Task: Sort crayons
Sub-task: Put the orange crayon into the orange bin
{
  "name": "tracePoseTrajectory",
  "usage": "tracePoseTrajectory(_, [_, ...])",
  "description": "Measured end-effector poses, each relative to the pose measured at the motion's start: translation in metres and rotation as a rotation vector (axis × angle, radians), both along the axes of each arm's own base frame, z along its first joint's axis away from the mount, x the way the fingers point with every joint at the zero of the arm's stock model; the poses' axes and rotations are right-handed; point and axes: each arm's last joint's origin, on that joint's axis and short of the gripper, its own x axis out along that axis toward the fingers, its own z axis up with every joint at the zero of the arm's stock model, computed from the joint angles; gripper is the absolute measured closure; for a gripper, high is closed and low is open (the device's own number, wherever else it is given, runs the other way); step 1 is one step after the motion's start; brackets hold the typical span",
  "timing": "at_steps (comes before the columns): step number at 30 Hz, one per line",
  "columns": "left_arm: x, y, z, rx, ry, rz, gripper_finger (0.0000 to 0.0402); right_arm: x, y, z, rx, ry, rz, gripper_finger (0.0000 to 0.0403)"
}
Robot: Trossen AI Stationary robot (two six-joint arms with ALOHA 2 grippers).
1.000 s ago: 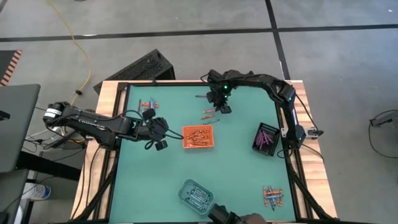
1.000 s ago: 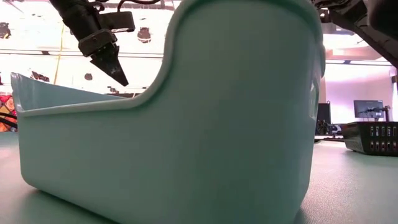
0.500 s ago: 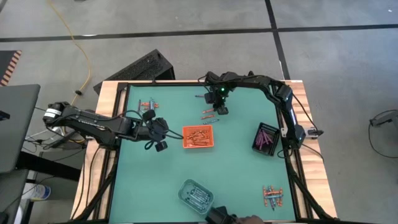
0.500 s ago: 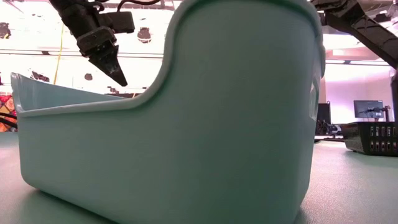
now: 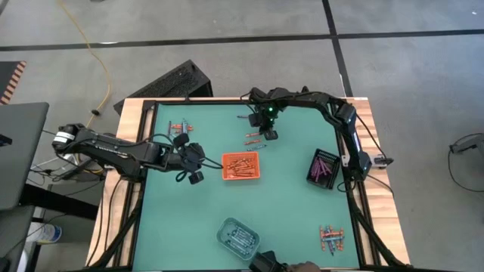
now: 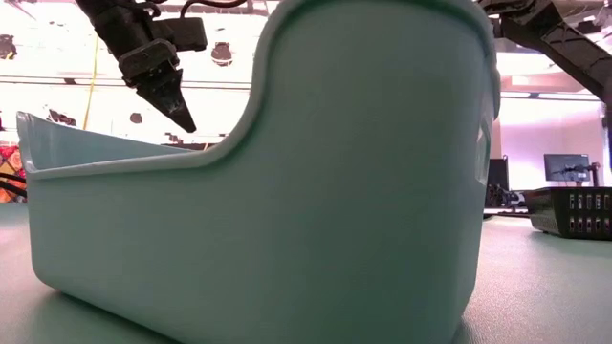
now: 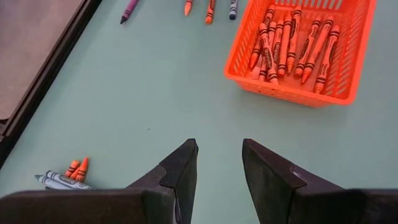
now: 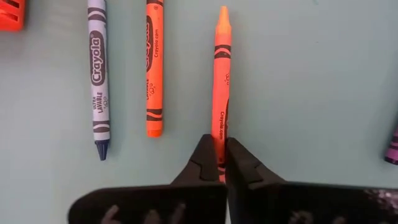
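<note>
Loose crayons lie on the green table: an orange one, a second orange one and a blue-grey one side by side, seen from above as a small cluster. My right gripper points steeply down over them at the far middle, shut on the first orange crayon. My left gripper hangs open above bare table left of the orange tray, which holds several orange crayons. My right gripper pinches the orange crayon's two sides near its blunt end between its two fingertips. The fingers come from above, pointing steeply down, and lie across the crayon. The crayon lies flat on the table, its tip pointing away from the fingers.
A black tray with purple crayons stands at the right edge; a pale teal tray sits at the near edge and fills the low view. More crayons lie at the far left and near right.
My right gripper has sunk a little toward the loose crayons at the far middle of the table. The crayons, the trays and my left gripper have stayed where they were.
</note>
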Motion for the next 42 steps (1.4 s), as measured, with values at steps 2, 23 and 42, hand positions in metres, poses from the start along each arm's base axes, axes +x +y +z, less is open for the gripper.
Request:
tracePoseTrajectory(2, [0.000,0.000,0.000,0.000,-0.001,0.000,0.0284,0.000,0.001,0.005,-0.014,-0.007,0.001,0.0400])
tracePoseTrajectory(23, [0.000,-0.002,0.000,-0.016,-0.004,-0.001,0.0284,0.017,0.099,0.116,-0.148,-0.208,0.062,0.0402])
tracePoseTrajectory(42, [0.000,-0.005,0.000,0.019,0.007,-0.045,0.0284,0.046,0.193,0.115,-0.181,-0.238,-0.029,0.0403])
